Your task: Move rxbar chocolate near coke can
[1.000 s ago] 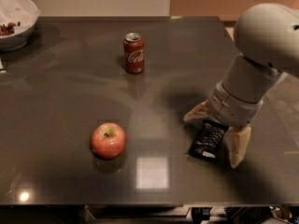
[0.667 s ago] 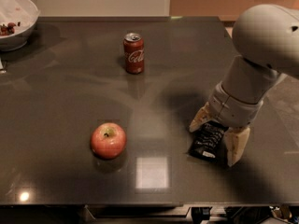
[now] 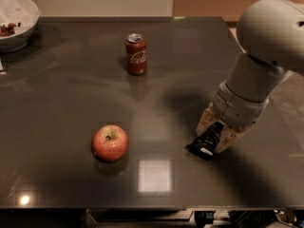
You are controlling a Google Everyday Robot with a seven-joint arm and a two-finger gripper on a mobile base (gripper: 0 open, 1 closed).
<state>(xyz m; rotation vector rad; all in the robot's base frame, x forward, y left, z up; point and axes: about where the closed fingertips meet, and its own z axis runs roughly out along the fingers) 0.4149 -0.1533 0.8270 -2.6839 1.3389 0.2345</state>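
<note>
The gripper (image 3: 216, 136) is low over the right part of the table (image 3: 61, 103), and its two pale fingers (image 3: 204, 121) press on the long sides of the rxbar chocolate (image 3: 205, 144), so I judge that it is grasping the bar. The bar sits at the table surface or just above it, with its white end pointing out toward the front edge. The coke can (image 3: 136, 54) stands upright, well apart from the bar, at the far middle of the table. The step in hand, as I read it, is to secure the grip and then carry the bar to the can. The wrapper is thin and smooth, so it may slip or bend. The hold should be firm and across the middle of the bar, and the lift only a little, enough to be free of the table. The path to the can goes up and to the left. It passes behind the apple (image 3: 110, 143), which is nearer to the front, so there is room. The bar should come down beside the can and not against it, because a light can tips easily when pushed.
</note>
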